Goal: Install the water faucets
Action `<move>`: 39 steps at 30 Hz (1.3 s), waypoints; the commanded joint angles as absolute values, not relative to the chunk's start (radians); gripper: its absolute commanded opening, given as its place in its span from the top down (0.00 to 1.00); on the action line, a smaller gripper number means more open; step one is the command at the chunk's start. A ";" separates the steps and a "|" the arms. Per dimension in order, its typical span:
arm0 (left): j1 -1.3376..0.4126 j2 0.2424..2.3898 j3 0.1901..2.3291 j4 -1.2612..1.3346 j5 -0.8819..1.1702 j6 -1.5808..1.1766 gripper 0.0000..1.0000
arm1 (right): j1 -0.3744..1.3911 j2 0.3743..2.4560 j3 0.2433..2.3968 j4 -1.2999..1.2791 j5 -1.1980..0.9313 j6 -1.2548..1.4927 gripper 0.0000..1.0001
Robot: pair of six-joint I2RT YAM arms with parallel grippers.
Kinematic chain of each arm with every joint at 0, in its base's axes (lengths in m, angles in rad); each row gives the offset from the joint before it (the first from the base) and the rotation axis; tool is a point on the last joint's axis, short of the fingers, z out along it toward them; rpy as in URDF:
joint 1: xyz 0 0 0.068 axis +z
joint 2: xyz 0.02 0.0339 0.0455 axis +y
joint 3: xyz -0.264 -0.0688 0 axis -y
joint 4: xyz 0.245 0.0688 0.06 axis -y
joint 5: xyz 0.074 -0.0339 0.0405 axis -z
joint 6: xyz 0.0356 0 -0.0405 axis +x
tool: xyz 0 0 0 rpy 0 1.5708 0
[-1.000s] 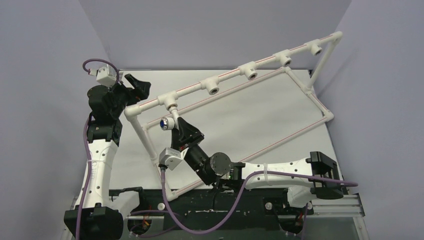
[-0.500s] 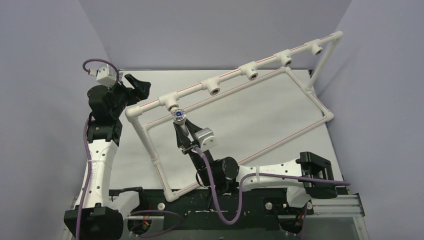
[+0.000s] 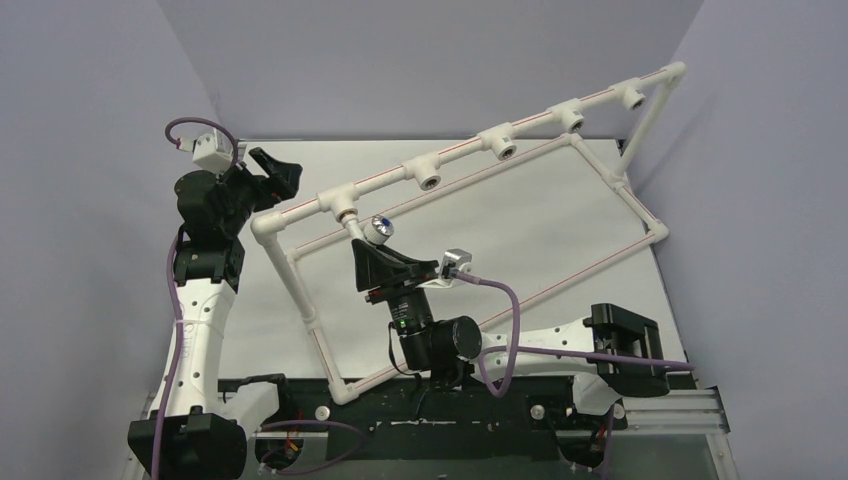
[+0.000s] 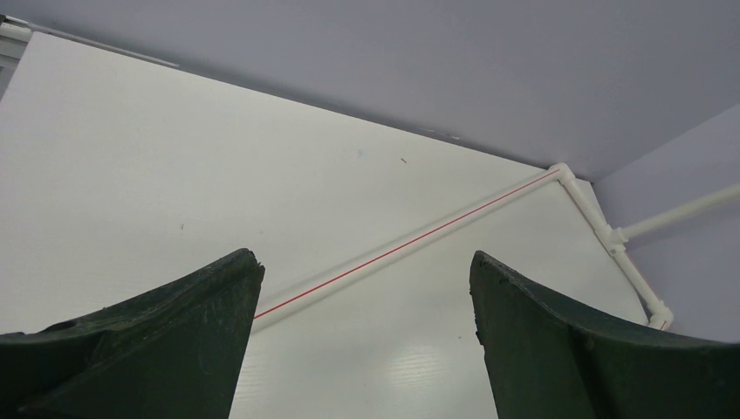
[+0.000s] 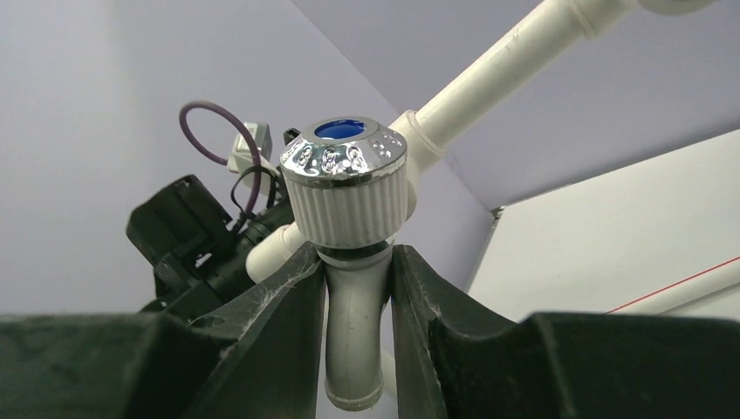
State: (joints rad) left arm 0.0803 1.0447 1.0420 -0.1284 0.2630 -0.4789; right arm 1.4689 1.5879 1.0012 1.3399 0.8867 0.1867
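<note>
A small white water faucet (image 3: 372, 231) with a silvery knob and blue centre has its brass end at the leftmost tee socket (image 3: 343, 203) of the white pipe frame (image 3: 460, 148). My right gripper (image 3: 372, 247) is shut on the faucet's white spout (image 5: 356, 323), just under the ribbed knob (image 5: 346, 179). My left gripper (image 3: 280, 170) is open and empty beside the frame's upper left corner. In the left wrist view its two dark fingers (image 4: 183, 336) stand wide apart over the white table.
The top rail carries four more empty tee sockets (image 3: 428, 178) going up to the right. A lower pipe with a red stripe (image 4: 410, 244) crosses the table. Grey walls close in on the left, back and right.
My right wrist has rolled while holding the faucet: the knob swung from left of the socket to right of it, and the wrist camera moved from left to right.
</note>
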 commanded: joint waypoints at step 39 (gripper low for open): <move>0.073 1.036 1.059 -0.077 0.258 -0.467 0.13 | 1.408 1.372 0.886 0.971 0.751 0.947 0.20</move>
State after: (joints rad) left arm 0.0738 1.0447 1.0420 -0.1284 0.2615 -0.4782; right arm 1.4124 1.4513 0.8894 0.9794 0.7898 1.0183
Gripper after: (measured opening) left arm 0.866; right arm 0.793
